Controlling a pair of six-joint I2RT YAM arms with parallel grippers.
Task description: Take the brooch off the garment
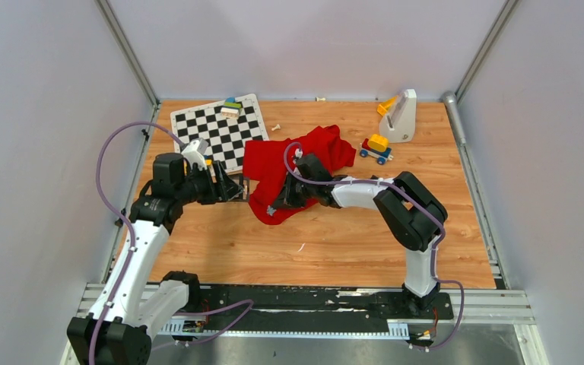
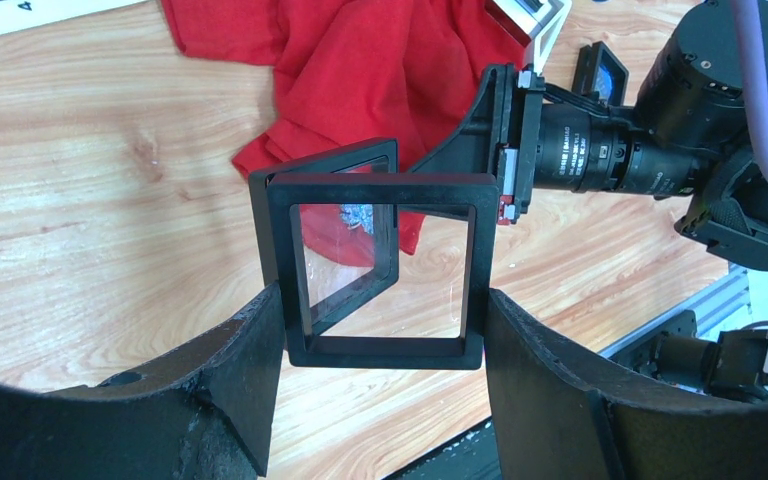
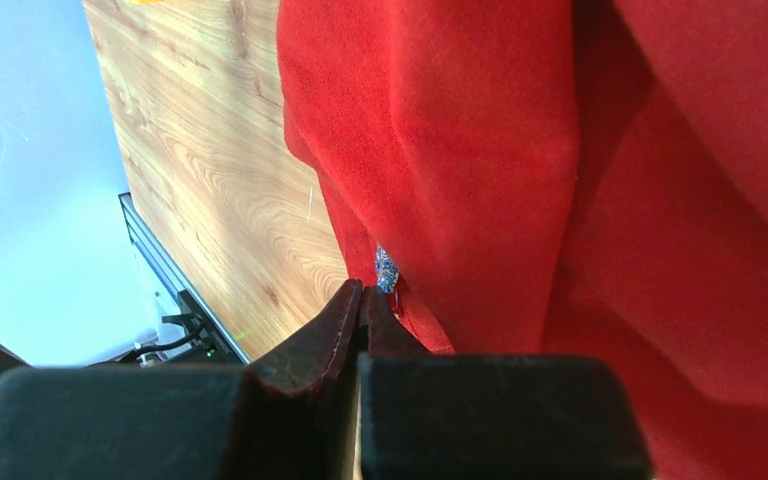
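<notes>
My left hand (image 2: 382,315) is clamped on a black square plastic frame with clear panes (image 2: 380,190), one finger (image 2: 245,365) against each side edge, and holds it upright above the pale wooden worktop (image 2: 90,200); the frame's two halves stand apart at an angle; seen from overhead, that arm reaches forward from its base on the left, elbow bent, wrist turned right toward the cloth; the large bright red soft hooded garment (image 1: 304,156) lies crumpled near the middle of the worktop, one lower corner pointing back toward my bases; the small glittering silver brooch (image 3: 387,270) sits at that lower edge of the cloth, and from the left wrist it shows through the frame's pane; my right arm folds back on itself from its base on the right, forearm low and roughly level, wrist over the garment; my right hand (image 3: 362,300) has its two fingers pressed together, tips right at the near edge of the brooch; whether they nip the brooch or a fold of cloth I cannot tell
</notes>
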